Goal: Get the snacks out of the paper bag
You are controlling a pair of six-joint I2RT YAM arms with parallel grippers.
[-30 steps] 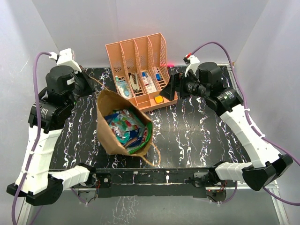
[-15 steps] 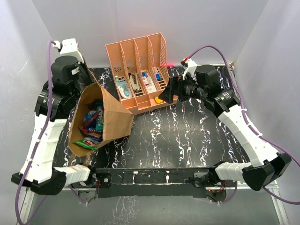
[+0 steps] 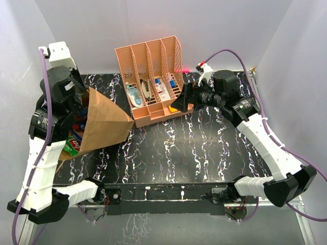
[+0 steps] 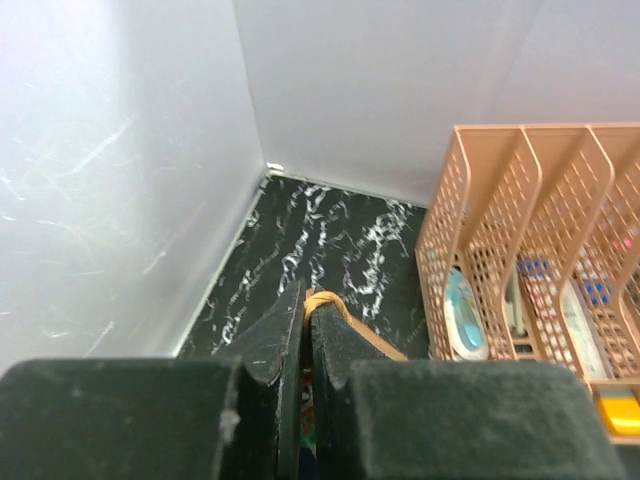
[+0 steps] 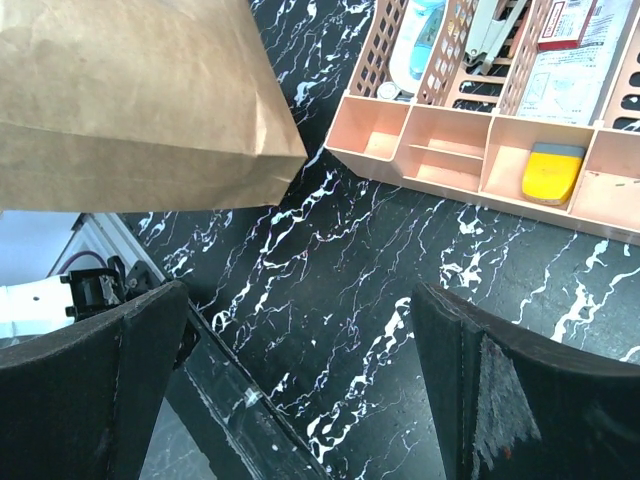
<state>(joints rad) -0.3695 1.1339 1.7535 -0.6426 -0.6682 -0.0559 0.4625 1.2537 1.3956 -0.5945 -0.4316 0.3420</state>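
Observation:
The brown paper bag point(image 3: 104, 122) hangs tilted at the left side of the table, its base toward the middle and its mouth toward the left edge. Snacks show in the mouth: a green packet point(image 3: 72, 147) and blue and red ones point(image 3: 78, 127). My left gripper point(image 4: 308, 300) is shut on the bag's paper handle point(image 4: 325, 303), holding the bag up. Its fingers are hidden behind the wrist in the top view. My right gripper point(image 3: 182, 103) is open and empty above the table by the rack. The bag's base point(image 5: 140, 90) fills the upper left of the right wrist view.
The orange-pink file rack point(image 3: 153, 76) with small toiletry items stands at the back centre and also shows in the right wrist view point(image 5: 470, 150). A yellow item point(image 5: 553, 172) lies in its front tray. White walls close in on the left, back and right.
My left arm has swung the bag left and tipped it over, so its mouth now faces the table's left edge. My right gripper has shifted slightly left.

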